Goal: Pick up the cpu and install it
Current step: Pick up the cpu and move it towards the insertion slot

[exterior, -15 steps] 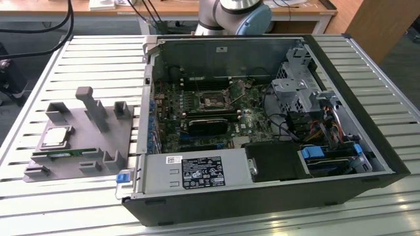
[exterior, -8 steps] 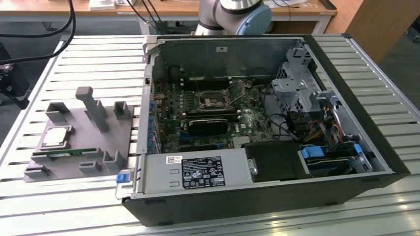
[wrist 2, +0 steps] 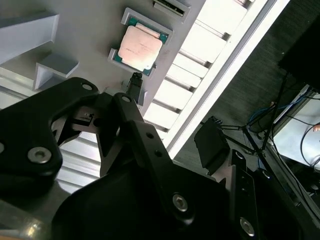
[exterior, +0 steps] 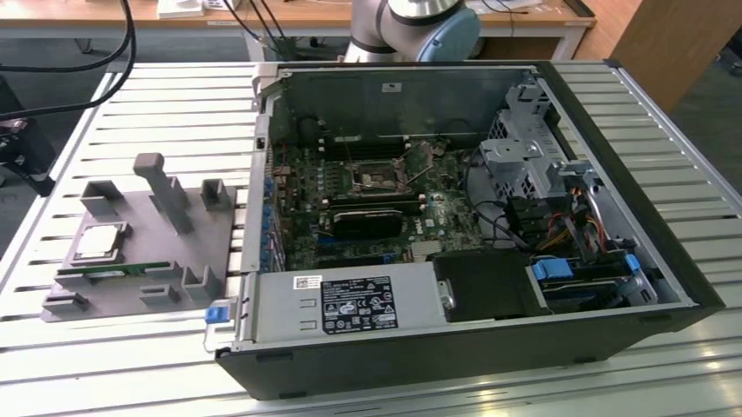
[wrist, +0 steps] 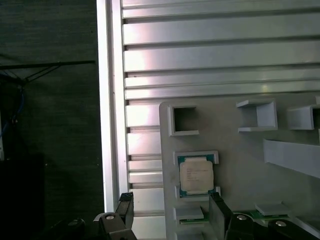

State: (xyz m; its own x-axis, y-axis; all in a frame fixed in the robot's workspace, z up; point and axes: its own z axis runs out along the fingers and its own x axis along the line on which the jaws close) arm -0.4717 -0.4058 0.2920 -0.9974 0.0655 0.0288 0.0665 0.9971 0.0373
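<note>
The end effector's fingers are cut off at their roots in the first wrist view. In the second wrist view its black body hides much of the holder and the tabletop. The fingers stand wide apart and hold nothing.

The cpu lies just beyond the fingertips, nearer one finger than the other and clear of both. It sits flat, metal plate up, in a framed recess of the holder, its edges square with the frame. It looks near square, so I can't make out a long axis.

A green memory stick is partly covered by the nearer finger. In the exterior view, the arm runs out of frame at the left edge.
</note>
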